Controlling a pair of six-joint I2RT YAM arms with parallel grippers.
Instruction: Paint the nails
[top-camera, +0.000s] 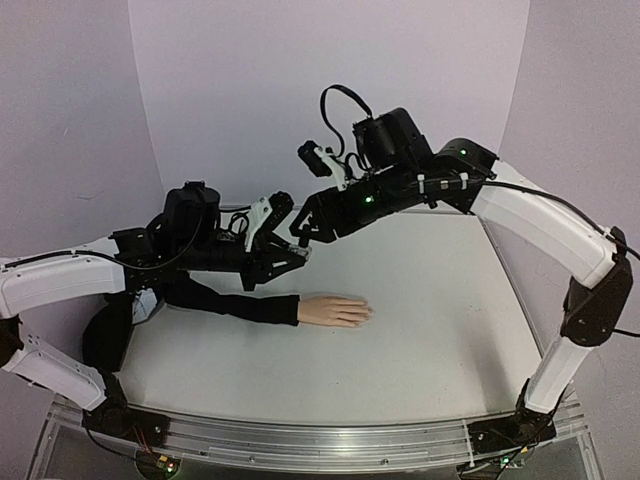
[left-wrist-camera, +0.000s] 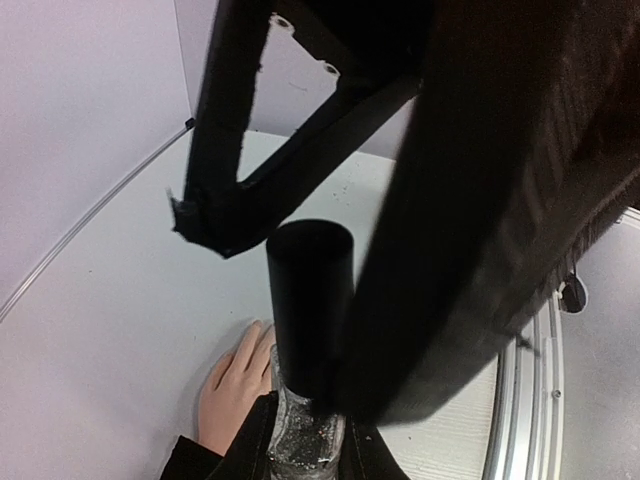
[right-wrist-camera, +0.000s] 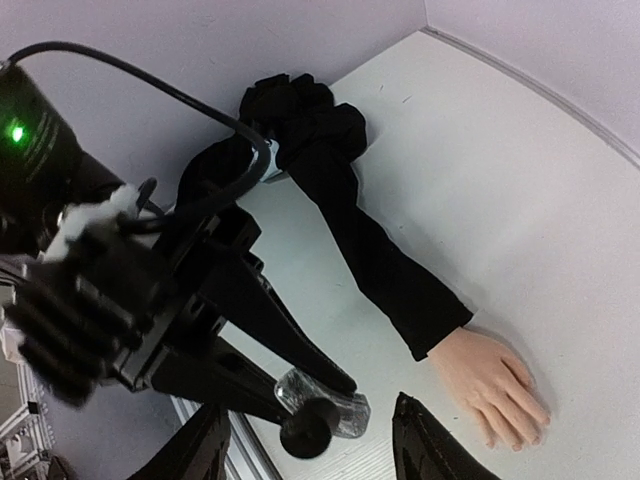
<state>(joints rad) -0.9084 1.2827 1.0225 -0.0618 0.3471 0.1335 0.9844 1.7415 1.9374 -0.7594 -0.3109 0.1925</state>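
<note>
White tabletop (top-camera: 430, 330) carries the mannequin hand (top-camera: 335, 310) flat at centre, nails (right-wrist-camera: 525, 420) untouched. Left gripper (left-wrist-camera: 308, 440) clamps the polish bottle (right-wrist-camera: 342, 403) aloft. Right gripper (right-wrist-camera: 312, 425) stands spread either side of its black cap (left-wrist-camera: 310, 300). Assessed step: uncapping. Next move calls for closing squarely on the cap and twisting.

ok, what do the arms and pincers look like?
Both are white-shelled links with black joints: left arm, right arm. The right arm carries green lights and a black cable looped above its wrist. Left pincer and right pincer are black, with open triangular-framed fingers.
</note>
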